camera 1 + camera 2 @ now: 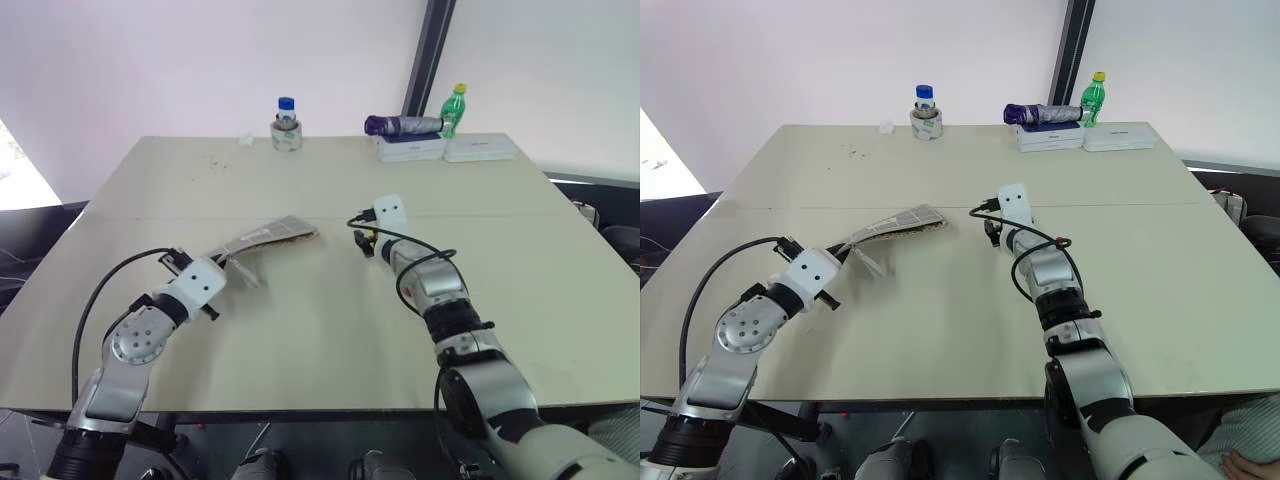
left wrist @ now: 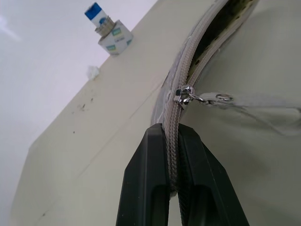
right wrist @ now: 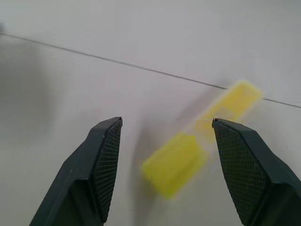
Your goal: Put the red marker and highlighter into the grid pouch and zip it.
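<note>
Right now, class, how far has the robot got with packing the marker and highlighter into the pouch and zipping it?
Done: nothing shows as packed; the red marker cannot be placed from these views. In hand: the left pincer is shut on the grid pouch at its zipper edge, with the zipper partly open. The open right pincer hovers over the highlighter, which lies on the table. Left: bagging the highlighter, then zipping.

The left arm reaches forward at the left, its gripper [image 2: 174, 188] pointing level, fingers [image 2: 146, 188] clamped together. The right arm stretches further forward, its gripper [image 3: 164, 155] tilted slightly downward, fingers [image 3: 106, 165] partly open
</note>
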